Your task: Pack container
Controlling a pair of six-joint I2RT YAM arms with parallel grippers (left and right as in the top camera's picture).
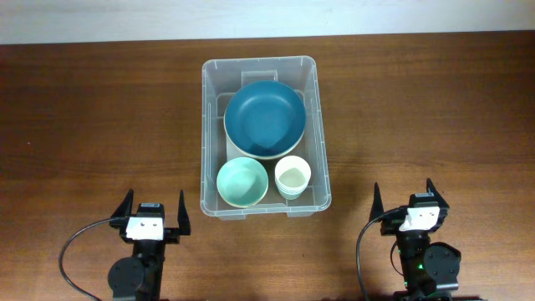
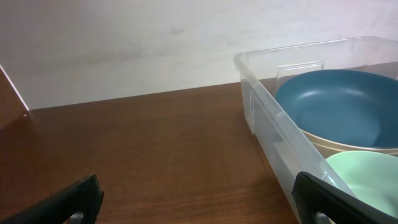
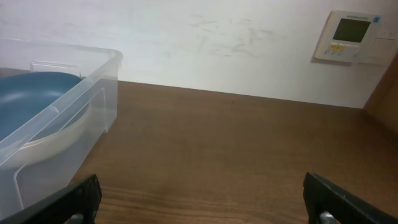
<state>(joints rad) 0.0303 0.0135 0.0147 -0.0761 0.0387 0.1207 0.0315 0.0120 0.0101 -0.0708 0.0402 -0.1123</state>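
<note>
The container (image 1: 204,134) sits mid-counter (image 1: 84,125), well ahead of both arms. In it are a blue bowl (image 1: 264,119) at the back, a mint bowl (image 1: 242,181) front left and a pale cup (image 1: 292,176) front right. The left pincer (image 1: 155,199) and the right pincer (image 1: 407,196) both hang released and empty near the front edge, one on each side of the bin. The main risk, as I judge it, is the bin itself. It is light and clear, and the wood looks smooth, so a finger catching the rim or a wall on the way in would likely shove or skew it. The cup looks the least stable piece; it stands just beside the mint bowl and close to the front right corner, and a nudge there could tip it. The blue bowl is cream on the outside. No loose item shows on the counter, and nothing lies between either pincer and the bin. Only a wall panel (image 3: 351,36) shows beyond, far out of reach.
</note>
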